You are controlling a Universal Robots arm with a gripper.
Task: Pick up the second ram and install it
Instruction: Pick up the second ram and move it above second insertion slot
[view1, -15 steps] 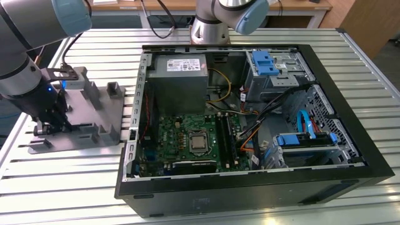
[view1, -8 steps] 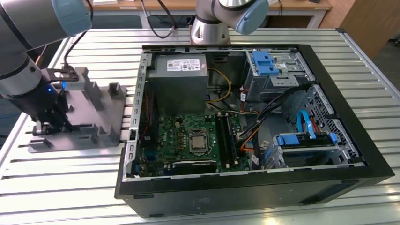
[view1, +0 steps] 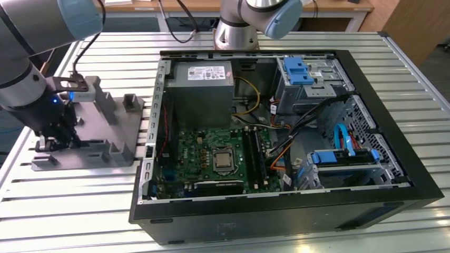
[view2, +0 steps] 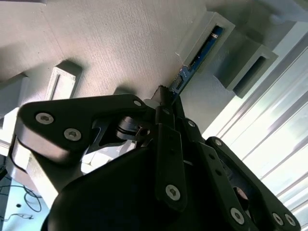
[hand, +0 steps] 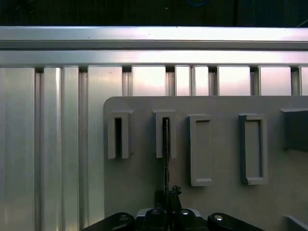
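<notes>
- The pincer (hand: 166,195) is clenched on the free end of the second ram (view2: 199,57), pinching the thin board from both faces, as both wrist views show.
- The ram stands on edge with its far end in a narrow slot block (hand: 172,139), a pose that appears meant to leave the near end open for a grip.
- That block sits on a grey fixture plate (hand: 134,192); the wider pocket (hand: 191,149) next to it looks bare.
- In the exterior view the plate lies on the slatted bench (view1: 70,211), at nine o'clock of the open computer case (view1: 246,216).
- The case lies on its side, so the motherboard (view1: 204,153) faces up. Its black memory slots (view1: 252,153) run at three o'clock of the processor socket (view1: 223,161), with the power supply (view1: 200,79) at twelve.
</notes>
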